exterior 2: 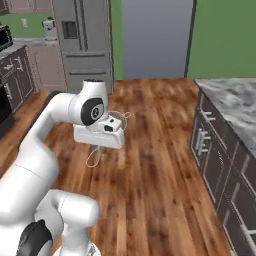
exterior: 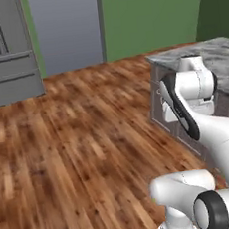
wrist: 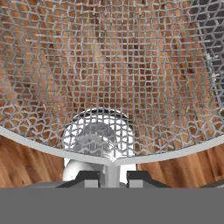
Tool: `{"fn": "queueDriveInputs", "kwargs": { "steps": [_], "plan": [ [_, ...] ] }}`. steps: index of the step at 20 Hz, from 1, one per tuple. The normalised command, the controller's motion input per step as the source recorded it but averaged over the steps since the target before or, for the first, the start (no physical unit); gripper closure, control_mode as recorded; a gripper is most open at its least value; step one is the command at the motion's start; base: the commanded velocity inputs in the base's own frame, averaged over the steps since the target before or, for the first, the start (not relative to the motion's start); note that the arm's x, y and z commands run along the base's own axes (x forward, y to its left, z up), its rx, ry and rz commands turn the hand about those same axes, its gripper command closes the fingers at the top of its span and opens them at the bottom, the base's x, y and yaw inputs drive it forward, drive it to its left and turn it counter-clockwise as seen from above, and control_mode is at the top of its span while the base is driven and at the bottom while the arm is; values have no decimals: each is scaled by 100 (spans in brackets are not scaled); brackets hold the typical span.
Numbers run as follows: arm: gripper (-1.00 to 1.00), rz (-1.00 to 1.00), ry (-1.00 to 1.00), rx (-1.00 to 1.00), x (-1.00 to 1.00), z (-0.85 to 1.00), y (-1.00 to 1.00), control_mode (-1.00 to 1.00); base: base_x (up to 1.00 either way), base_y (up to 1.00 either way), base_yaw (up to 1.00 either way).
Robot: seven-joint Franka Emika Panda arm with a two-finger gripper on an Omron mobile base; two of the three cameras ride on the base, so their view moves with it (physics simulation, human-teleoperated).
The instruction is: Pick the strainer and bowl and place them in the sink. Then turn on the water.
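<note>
two dark fingertips (wrist: pixel 92 178) of our gripper (wrist: pixel 112 178) pinch the thin handle of the strainer (wrist: pixel 109 78), jaws nearly closed on the silver wire just below where the rim dips. we hold the mesh basket up off the wooden floor (exterior 2: pixel 150 165), its weave spread across the hand view with the brown planks showing through. from the right base view, we see the strainer (exterior 2: pixel 116 120) as faint wire loops beside the hand, in mid-air over the floor. a grey marble counter (exterior 2: pixel 235 105) with dark cabinets runs along the right, and a steel fridge (exterior 2: pixel 82 40) stands at the back wall.
</note>
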Motion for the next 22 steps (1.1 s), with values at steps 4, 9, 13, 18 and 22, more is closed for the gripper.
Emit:
{"fn": "queueDriveInputs", "kwargs": {
  "steps": [4, 9, 13, 18, 22],
  "plan": [
    [100, 0, 0, 0, 0, 0, 0, 100, 3, 0, 90],
    [100, 0, 0, 0, 0, 0, 0, 100, 0, 0, 86],
    [100, 0, 0, 0, 0, 0, 0, 100, 0, 0, 80],
    [100, 0, 0, 0, 0, 0, 0, 100, 0, 0, 74],
    [100, 0, 0, 0, 0, 0, 0, 100, 0, 0, 67]
  ]
}}
